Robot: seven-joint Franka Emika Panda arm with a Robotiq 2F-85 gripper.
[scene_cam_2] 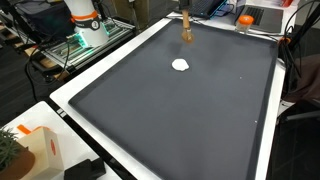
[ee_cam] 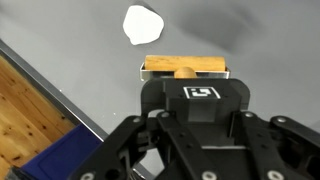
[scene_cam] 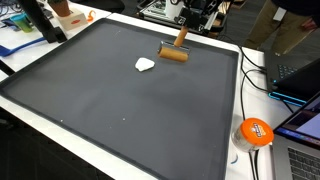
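Gripper [ee_cam: 186, 82] near the far edge of a dark mat [scene_cam: 120, 110], jaws drawn narrow on the handle [scene_cam: 182, 38] of a wooden roller [scene_cam: 174, 55]. Fingertips hidden under the gripper's own body in the wrist view. Only the handle's round end seen there, poking out just past the gripper, with the roller [ee_cam: 186, 66] lying crosswise right beyond it. In both exterior views, handle tilted up from the roller into the gripper, and roller [scene_cam_2: 186, 32] held up clear of the mat.

Near the roller but apart from it, 1 white lump [scene_cam: 145, 65], flat and irregular, lying on the mat. In the wrist view, lump [ee_cam: 143, 22] beyond the roller and off to the left. In an exterior view, lump [scene_cam_2: 181, 66] nearer the camera than the roller.

Under the 2 of them, the mat, covering nearly the whole table and framed by a white rim [scene_cam_2: 100, 65]. Past the rim, clear jar with an orange lid [scene_cam: 254, 131] by 1 corner, cables [scene_cam: 252, 75] trailing along the side, laptop [scene_cam: 300, 125] near them. In the wrist view, wood [ee_cam: 30, 110] showing beyond the rim. Close to the camera in an exterior view, white box [scene_cam_2: 40, 148] with an orange mark, well apart from roller and lump.
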